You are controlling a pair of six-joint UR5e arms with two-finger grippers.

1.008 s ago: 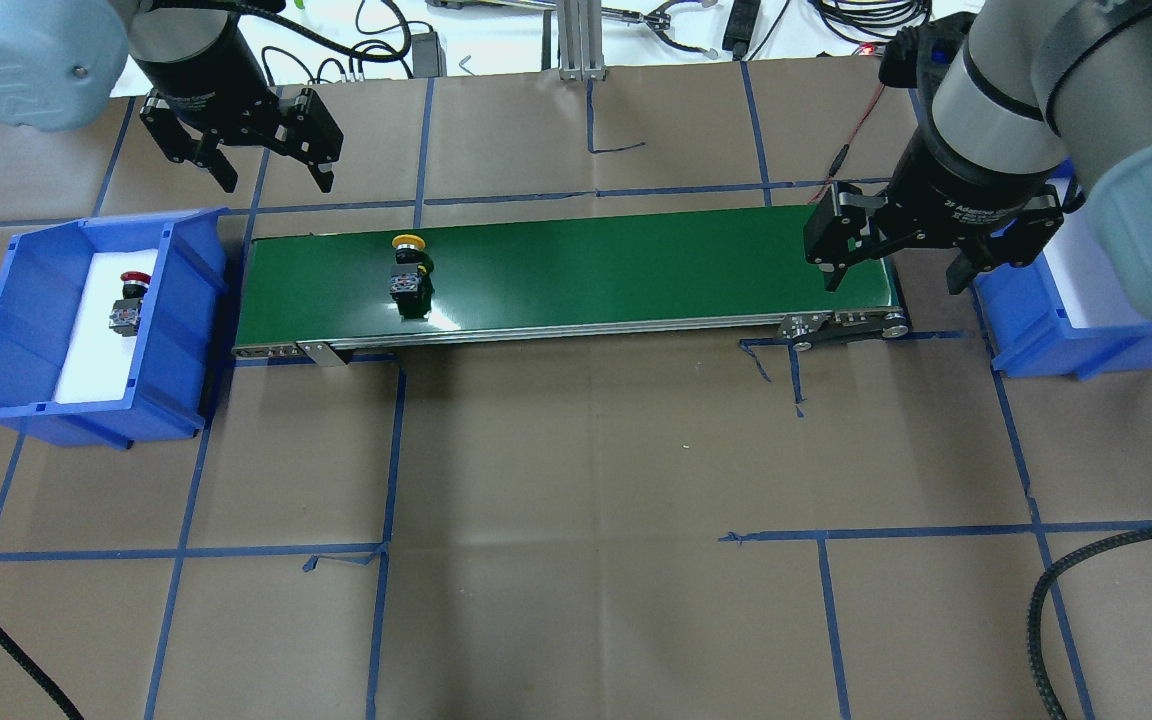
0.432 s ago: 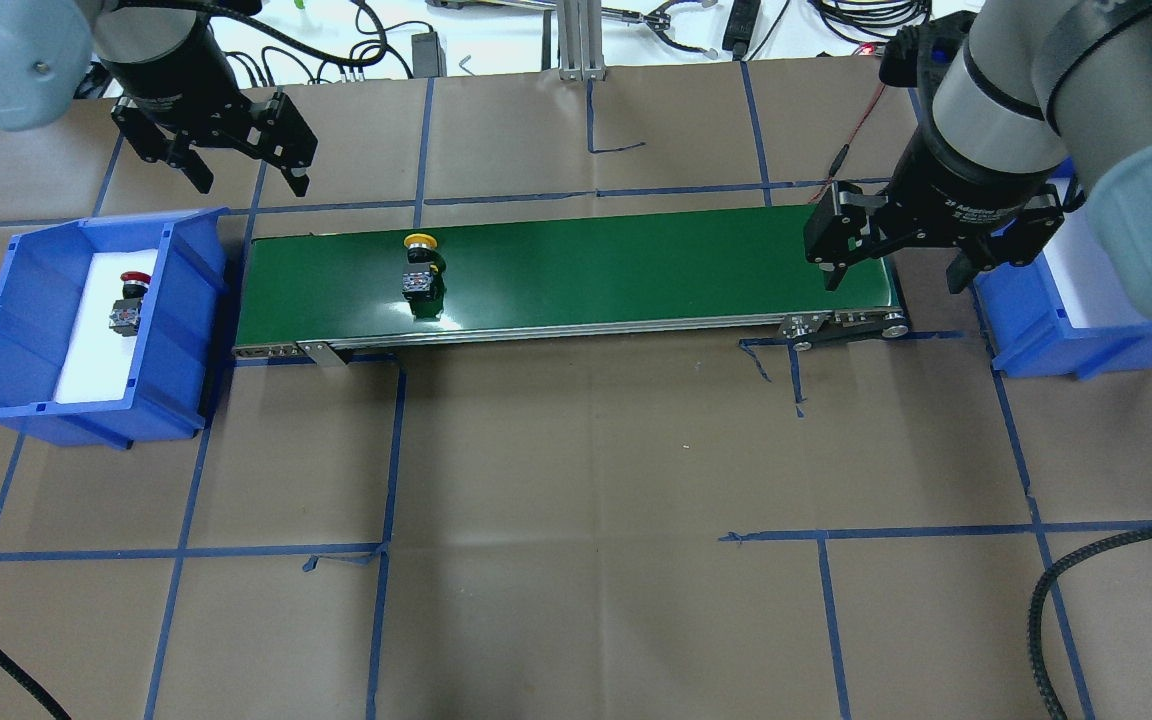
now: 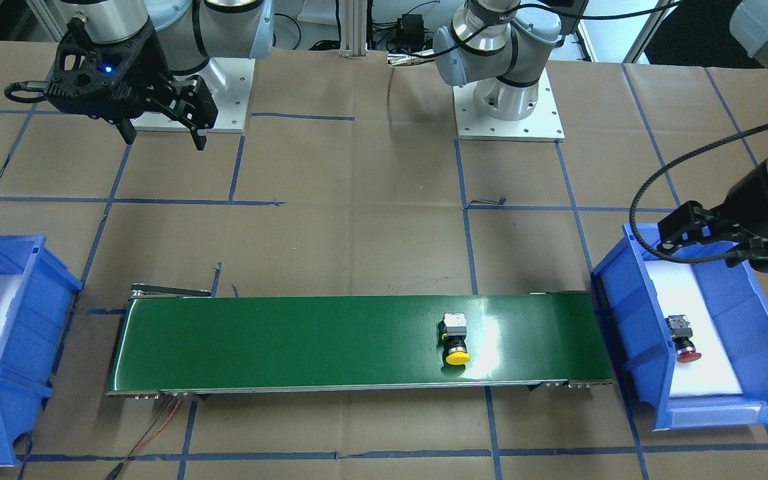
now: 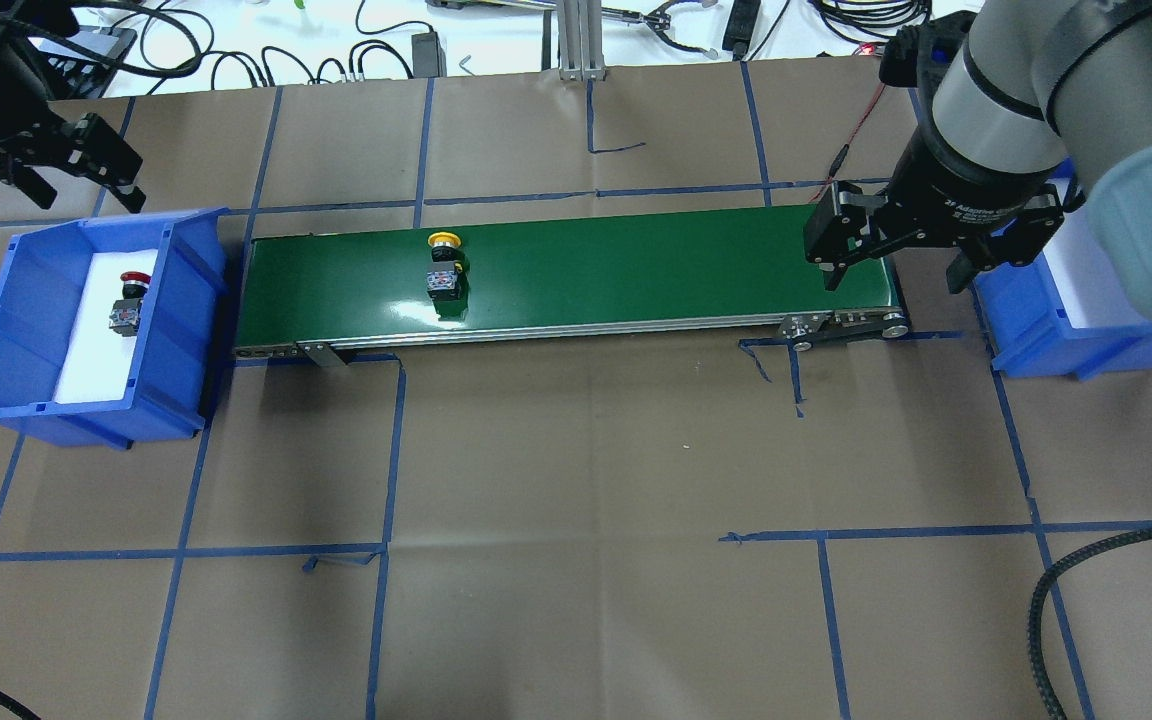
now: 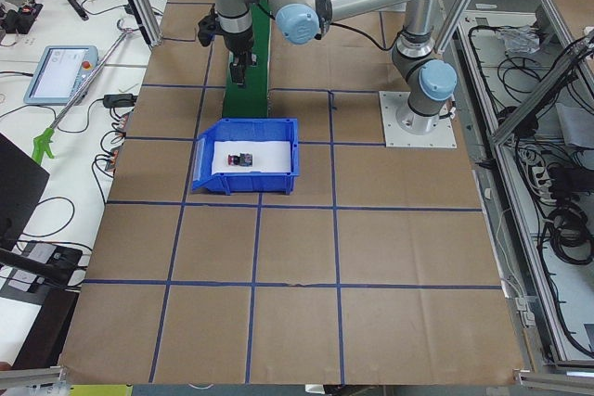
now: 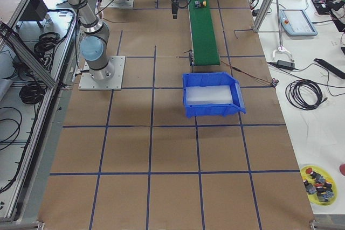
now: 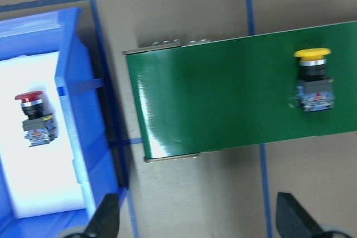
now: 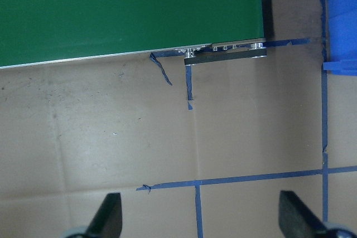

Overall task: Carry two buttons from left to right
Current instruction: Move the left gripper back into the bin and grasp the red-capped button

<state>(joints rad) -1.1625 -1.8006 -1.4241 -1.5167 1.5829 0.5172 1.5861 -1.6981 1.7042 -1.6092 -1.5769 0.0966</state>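
Observation:
The yellow-capped button (image 4: 443, 265) lies on its side on the green conveyor belt (image 4: 636, 260), left of its middle; it also shows in the front view (image 3: 455, 339) and the left wrist view (image 7: 313, 79). The red-capped button (image 4: 128, 300) lies on white foam in the left blue bin (image 4: 191, 260), also seen in the left wrist view (image 7: 34, 118). My left gripper (image 4: 86, 192) is open and empty, above the bin's far edge. My right gripper (image 4: 893, 280) is open and empty over the belt's right end.
A second blue bin (image 4: 1036, 335) with white foam stands just right of the belt. Brown paper with blue tape lines covers the table (image 4: 576, 480). Cables and tools lie along the far edge (image 4: 386, 40). A black cable (image 4: 1066, 580) curls at the front right.
My left gripper has moved left, from beyond the belt's left end to the left bin's far edge. The yellow button has travelled a little right on the belt. The right arm has not moved.

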